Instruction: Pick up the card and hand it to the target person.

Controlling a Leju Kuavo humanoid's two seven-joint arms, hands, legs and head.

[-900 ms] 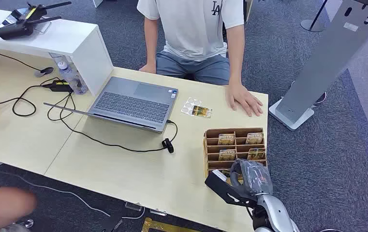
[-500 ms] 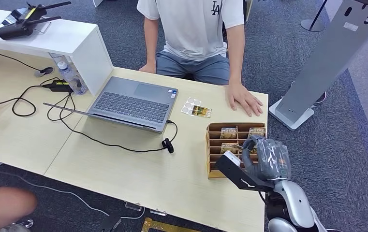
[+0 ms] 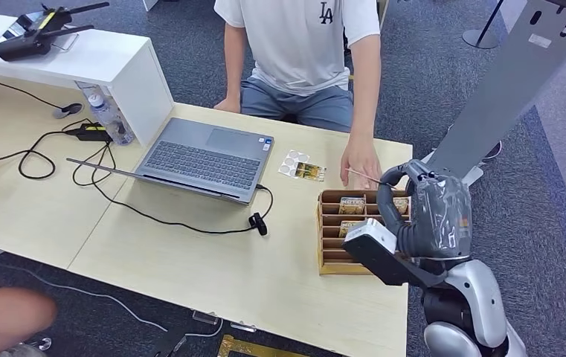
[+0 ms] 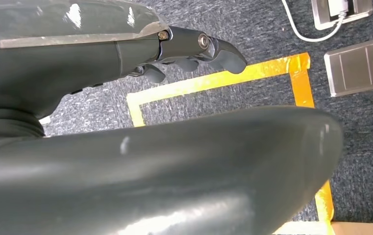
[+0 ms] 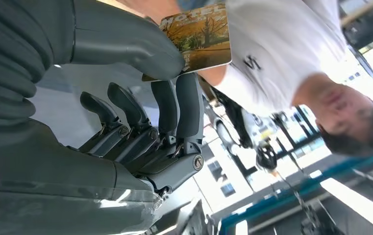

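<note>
I have the card (image 5: 199, 41) pinched between the thumb and fingers of my right hand (image 3: 425, 212), raised above the wooden card rack (image 3: 332, 253) at the table's (image 3: 213, 275) near right corner, and in the head view the card shows as a thin edge poking toward the person's hand (image 3: 360, 160), which hangs just beside it over the table edge. The handover is the step in hand, I judge, and doing it well means holding the pinch firm and the card level, with its free end offered to the person's fingers so they can take a clear stretch of it and not my thumb. I should let go only once I feel or see their grip on it, otherwise it may drop onto the rack. My left hand (image 4: 189, 51) hangs by the floor with its fingers nearly straight and nothing held
</note>
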